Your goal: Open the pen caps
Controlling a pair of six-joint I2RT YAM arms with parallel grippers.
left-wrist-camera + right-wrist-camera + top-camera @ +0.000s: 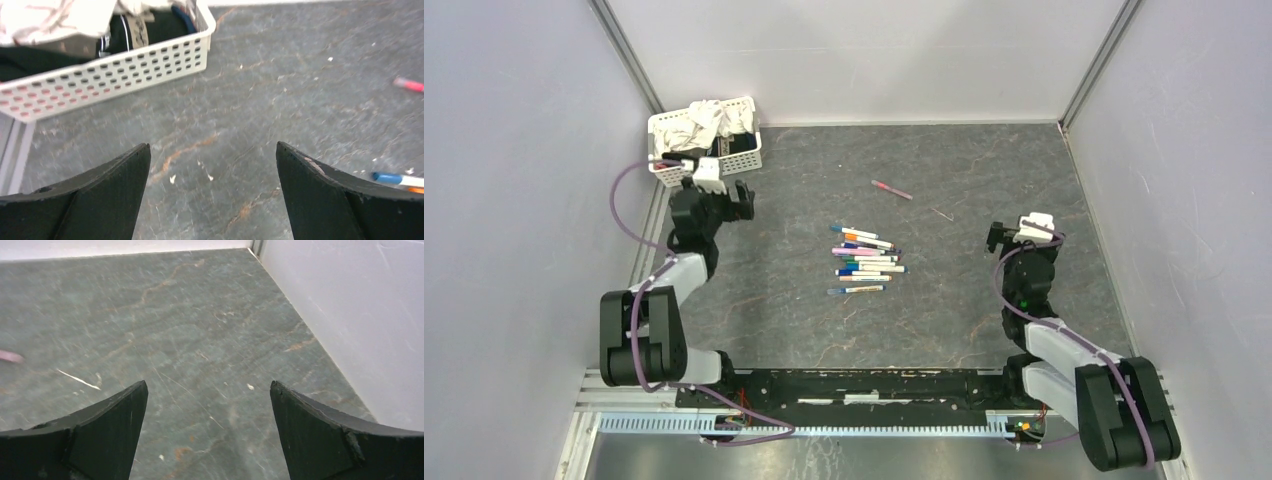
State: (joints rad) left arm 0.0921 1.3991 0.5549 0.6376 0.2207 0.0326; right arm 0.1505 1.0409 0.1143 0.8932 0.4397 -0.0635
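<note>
Several white pens [867, 260] lie side by side at the table's middle, each with a small coloured pen cap [836, 291] on its end, in blue, orange, pink, green and purple. One pink pen [891, 189] lies apart, farther back. My left gripper [711, 198] is open and empty, left of the pens, beside the basket. In the left wrist view its fingers [115, 185] frame bare table, with a blue cap [386, 177] and the pink pen [409, 84] at the right. My right gripper [1026, 232] is open and empty, right of the pens, over bare table [210, 405].
A white perforated basket [746, 158] holding crumpled cloth and dark items stands at the back left; it also shows in the left wrist view [125, 72]. A thin white sliver [941, 213] lies right of the pink pen. Grey walls close in on three sides.
</note>
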